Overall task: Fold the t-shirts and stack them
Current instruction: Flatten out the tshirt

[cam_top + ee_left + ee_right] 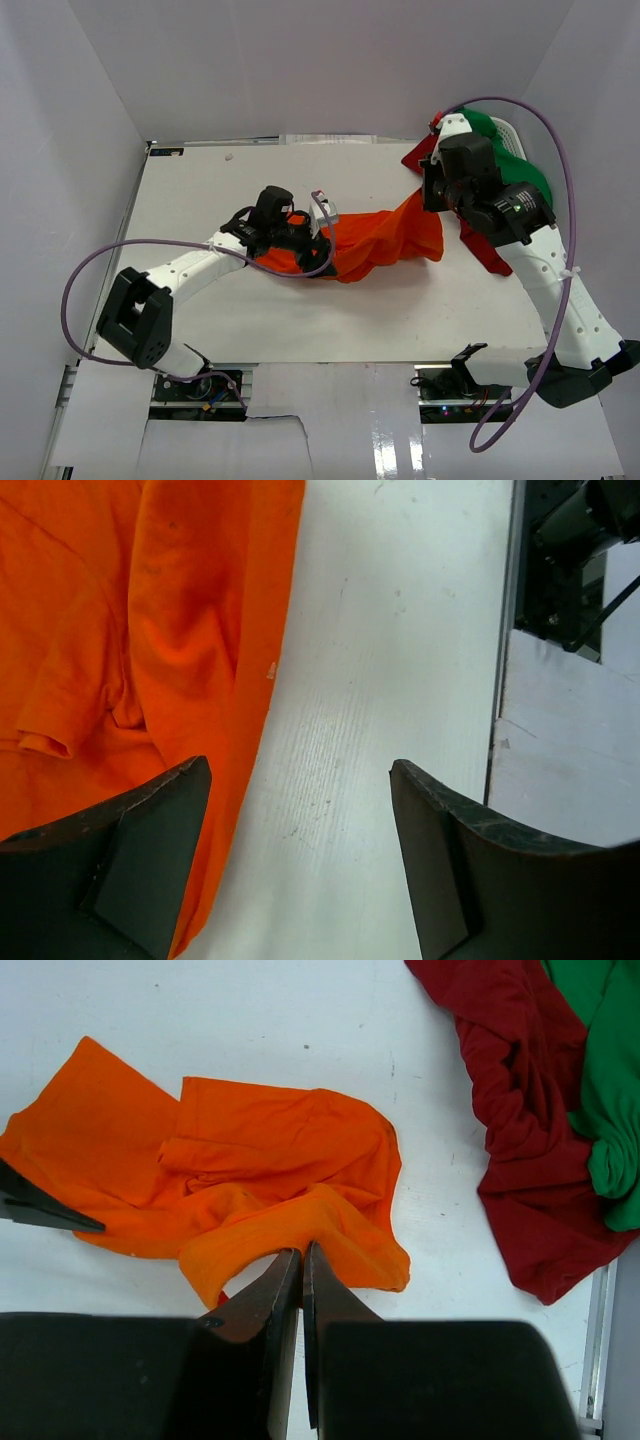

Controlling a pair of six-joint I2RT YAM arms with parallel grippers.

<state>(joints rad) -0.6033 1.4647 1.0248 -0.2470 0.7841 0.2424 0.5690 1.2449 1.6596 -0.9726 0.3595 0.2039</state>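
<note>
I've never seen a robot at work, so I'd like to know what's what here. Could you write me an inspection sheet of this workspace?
Surface: white table, with a few faint specks.
Job's things: orange t-shirt crumpled mid-table, unfolded; dark red t-shirt and green t-shirt heaped together at the far right corner, also unfolded.
Clutter: nothing seen.
Hands: left hand open, one finger over the orange t-shirt's edge; right hand shut, apparently pinching a fold of the orange t-shirt.
Cables: purple cables, one looping off each arm.
Surroundings: white walls on three sides.
</note>
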